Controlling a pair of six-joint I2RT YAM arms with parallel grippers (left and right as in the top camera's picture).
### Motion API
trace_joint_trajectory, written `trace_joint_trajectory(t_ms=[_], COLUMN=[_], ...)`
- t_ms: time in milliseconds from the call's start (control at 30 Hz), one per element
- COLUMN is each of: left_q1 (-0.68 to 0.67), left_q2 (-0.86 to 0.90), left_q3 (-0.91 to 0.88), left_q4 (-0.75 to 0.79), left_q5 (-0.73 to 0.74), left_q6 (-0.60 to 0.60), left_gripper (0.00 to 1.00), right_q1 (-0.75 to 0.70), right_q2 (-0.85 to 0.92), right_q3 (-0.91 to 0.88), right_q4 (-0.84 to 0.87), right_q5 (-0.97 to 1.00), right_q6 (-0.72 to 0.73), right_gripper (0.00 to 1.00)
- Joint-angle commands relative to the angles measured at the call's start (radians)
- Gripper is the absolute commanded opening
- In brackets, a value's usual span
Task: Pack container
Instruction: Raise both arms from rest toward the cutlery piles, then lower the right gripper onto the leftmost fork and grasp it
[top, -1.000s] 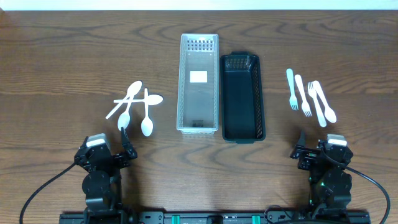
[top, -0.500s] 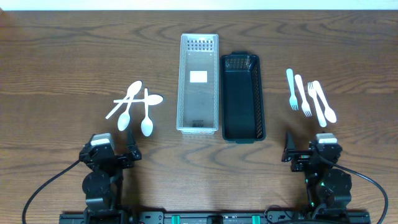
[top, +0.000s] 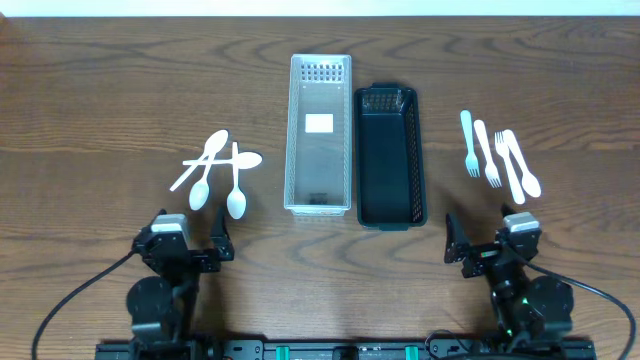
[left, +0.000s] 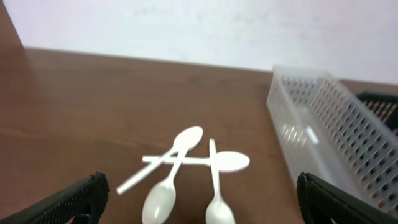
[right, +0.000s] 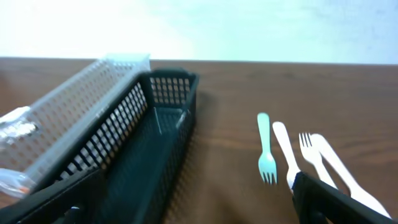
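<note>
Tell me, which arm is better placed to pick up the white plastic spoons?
Left, likely. The open left gripper sits near the white plastic spoons, which lie straight ahead in its wrist view. The right gripper is on the far side, by the white plastic forks.

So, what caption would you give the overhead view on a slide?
Clear basket and black basket side by side; spoons near left gripper, other cutlery near right gripper, both open.
</note>
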Motion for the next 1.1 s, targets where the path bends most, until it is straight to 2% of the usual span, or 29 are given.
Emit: trace_joint_trajectory(t_ms=[0,233,600,833,1067], left_q1=[0.005,0.005,0.005,0.005,0.005], left_q2=[0.071,0.383,0.896,1.041,1.072], left_q3=[0.104,0.328,0.771,0.872,0.870], left_q4=[-0.003,-0.093,-0.406,-0.498,-0.524], left_q5=[0.017,0.017,0.017,0.017,0.014], left_q6=[-0.001,-0.001,-0.001,0.000,0.000], left_gripper=[0.98,0.98,0.98,0.98,0.98], right_q1=[-0.013,-0.013,-0.013,-0.013,-0.060], right_q2=[0.063,0.368,0.956,1.287,1.498], right_q3=[0.124,0.387,0.886,1.128,1.144], right_q4=[-0.053,-0.237,-0.465,-0.561,-0.544], right_q5=[-0.023,0.032,0.095,0.171,0.250], right_q6=[0.016,0.016,-0.011,-0.011,-0.011], right_gripper=[0.99,0.99,0.99,0.99,0.99])
